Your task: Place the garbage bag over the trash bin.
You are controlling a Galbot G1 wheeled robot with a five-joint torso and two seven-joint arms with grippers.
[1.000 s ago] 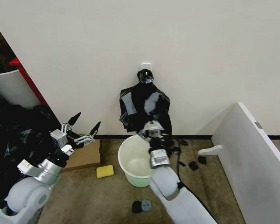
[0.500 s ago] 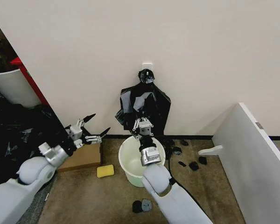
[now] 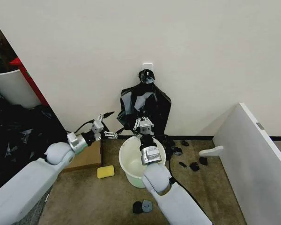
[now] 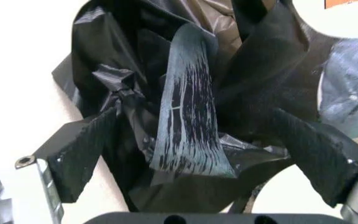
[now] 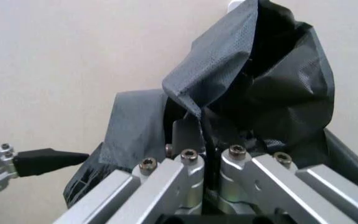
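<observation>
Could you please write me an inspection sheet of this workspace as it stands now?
Surface: brown carpet floor against a white wall.
Job's things: garbage bag hangs on the wall above the trash bin, which stands upright and unlined.
Clutter: yellow sponge, cardboard box, small black pieces on the floor.
Hands: right hand shut on the garbage bag's lower edge; left hand open, fingers either side of the bag's left edge.
Cables: a black one along the right arm.
Surroundings: white panel to the right, heap of black plastic to the left.
</observation>
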